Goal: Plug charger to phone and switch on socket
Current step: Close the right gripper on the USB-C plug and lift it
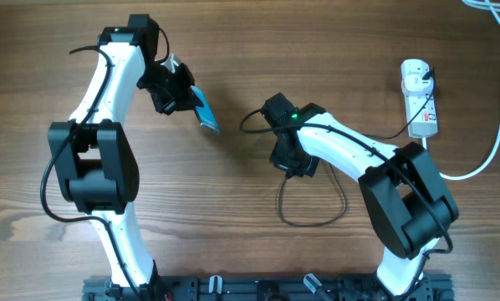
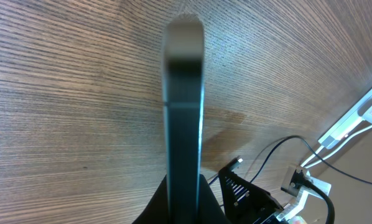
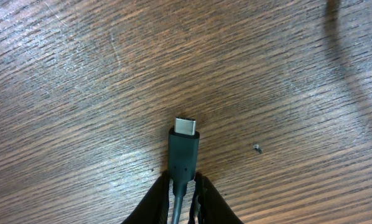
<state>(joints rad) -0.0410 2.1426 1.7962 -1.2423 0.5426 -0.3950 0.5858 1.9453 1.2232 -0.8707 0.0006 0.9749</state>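
On the table [image 1: 233,50], overhead view, you have one phone [image 1: 205,110], one socket [image 1: 419,99], one black charger [image 3: 185,146] and one thicker white cable [image 1: 494,134], plus the two arms.

Hard to read:
- From the left wrist you see the phone edge-on only, as a dark narrow strip with its far end blurred. No port can be made out. Overhead gives just a sliver of teal screen, tilted, lifted off the wood.
- The socket's switch position cannot be told. Overhead it is small, and in the left wrist view it is cut by the right edge. One black plug sits at its upper end.
- The charger's cable shows as one loop [image 1: 313,219] below the right arm, and part of its run is hidden under that arm.
- The white cable leaves the picture at the top right corner.
- One tiny speck [image 3: 256,148] lies on the wood near the plug, but what it is cannot be told.

Grip:
- Left gripper [image 2: 185,202]: the fingers are closed against the phone's two faces, holding it near its upper end.
- Right gripper [image 3: 183,186]: the fingertips are still part open around the charger just behind its plug. The metal tip points away from the camera, above bare wood.

The phone and the plug are well apart, and the socket lies far right, beyond the right arm.
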